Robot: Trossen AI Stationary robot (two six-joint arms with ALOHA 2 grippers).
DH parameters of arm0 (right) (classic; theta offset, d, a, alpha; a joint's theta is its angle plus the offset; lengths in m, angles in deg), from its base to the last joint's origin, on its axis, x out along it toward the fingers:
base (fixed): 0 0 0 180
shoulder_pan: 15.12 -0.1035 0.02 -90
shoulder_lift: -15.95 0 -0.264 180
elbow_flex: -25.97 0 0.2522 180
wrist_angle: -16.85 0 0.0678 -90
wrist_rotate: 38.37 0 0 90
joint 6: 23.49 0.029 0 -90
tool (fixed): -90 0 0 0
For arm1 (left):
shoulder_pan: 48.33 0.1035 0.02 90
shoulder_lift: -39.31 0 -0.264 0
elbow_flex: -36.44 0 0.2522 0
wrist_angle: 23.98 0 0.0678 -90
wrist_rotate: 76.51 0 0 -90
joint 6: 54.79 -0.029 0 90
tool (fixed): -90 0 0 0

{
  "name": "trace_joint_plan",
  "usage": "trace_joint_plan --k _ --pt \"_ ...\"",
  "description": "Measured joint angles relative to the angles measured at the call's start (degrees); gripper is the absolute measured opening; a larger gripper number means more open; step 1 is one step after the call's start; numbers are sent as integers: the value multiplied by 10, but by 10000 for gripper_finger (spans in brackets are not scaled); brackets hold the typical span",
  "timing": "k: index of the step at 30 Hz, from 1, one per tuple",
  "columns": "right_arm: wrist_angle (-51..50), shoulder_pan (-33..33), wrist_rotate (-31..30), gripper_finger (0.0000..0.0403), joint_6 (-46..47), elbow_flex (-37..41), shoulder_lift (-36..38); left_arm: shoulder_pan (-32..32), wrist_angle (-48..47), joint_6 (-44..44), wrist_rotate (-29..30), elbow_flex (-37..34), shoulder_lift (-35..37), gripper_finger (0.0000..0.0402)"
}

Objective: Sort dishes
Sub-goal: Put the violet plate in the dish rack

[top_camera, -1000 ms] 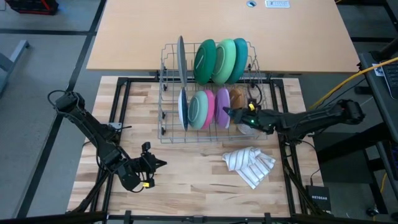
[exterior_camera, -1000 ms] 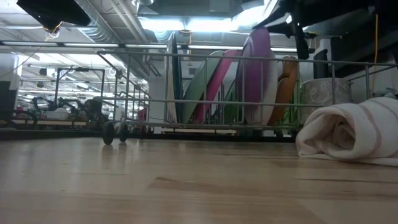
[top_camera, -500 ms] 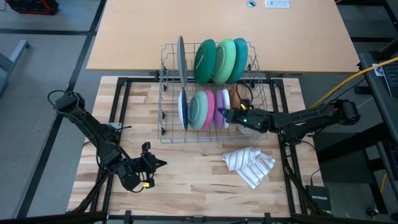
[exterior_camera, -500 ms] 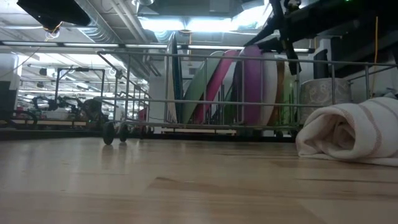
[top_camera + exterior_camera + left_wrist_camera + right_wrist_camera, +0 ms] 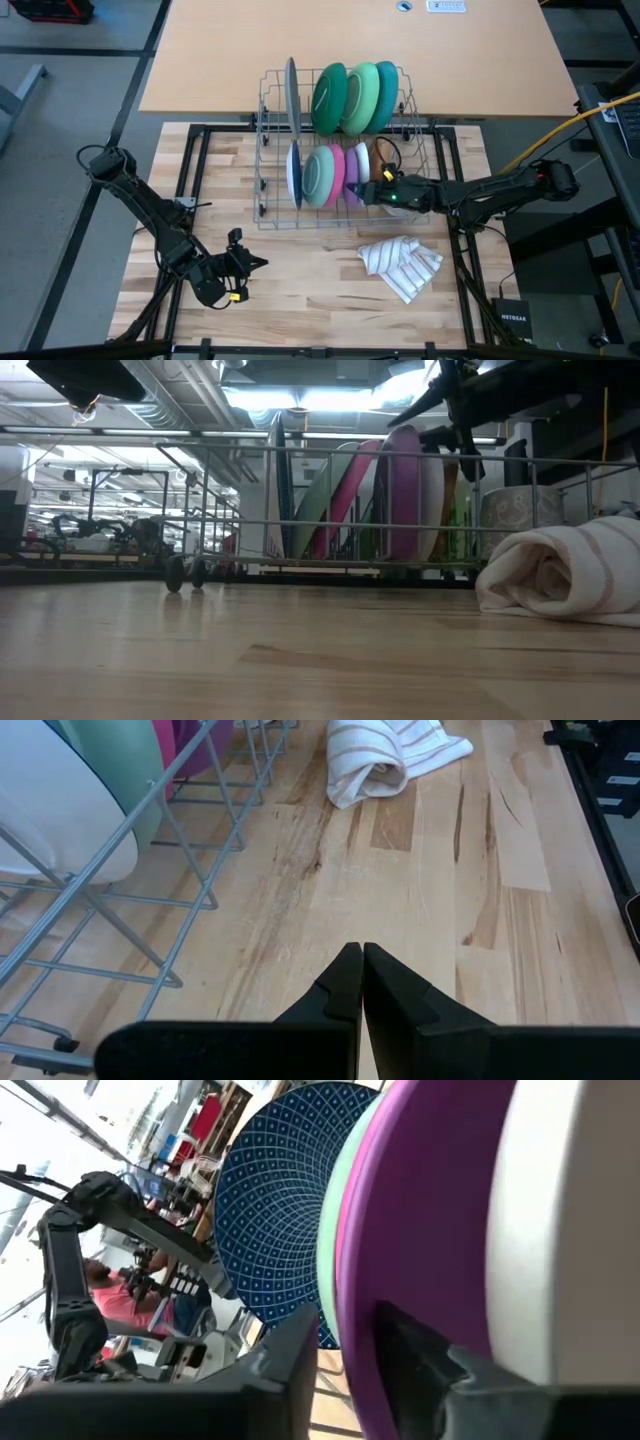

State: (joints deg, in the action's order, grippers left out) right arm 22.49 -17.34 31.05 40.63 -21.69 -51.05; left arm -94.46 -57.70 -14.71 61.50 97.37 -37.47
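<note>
The right claw (image 5: 357,188) sits at the near row of the wire dish rack (image 5: 268,150), its fingers now parted around the rim of the round purple plastic plate (image 5: 352,172), one finger on each side; a second ago they were pinched shut on it and farther right. The plate now stands upright in the rack's slot, just right of the pink plate (image 5: 338,174) and the light green bowl (image 5: 320,176), where before it leaned outward. A white plate (image 5: 363,164) stands just right of it, with the brown dish (image 5: 380,157) beyond. The dark green, light green and teal plates (image 5: 358,97) fill the far row. The left claw (image 5: 361,982) is closed, empty, unmoved over the near left tabletop (image 5: 300,280). The striped white cloth (image 5: 400,264) lies near right.
</note>
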Motion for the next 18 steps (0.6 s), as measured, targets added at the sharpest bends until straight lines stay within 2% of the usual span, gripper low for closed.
trace_joint_plan --k 6,18 --pt "-1 0 8 131 1 1 9 0 0 0 0 0 0 4" --pt "-51 0 -3 132 -16 1 106 0 0 0 0 0 0 4"
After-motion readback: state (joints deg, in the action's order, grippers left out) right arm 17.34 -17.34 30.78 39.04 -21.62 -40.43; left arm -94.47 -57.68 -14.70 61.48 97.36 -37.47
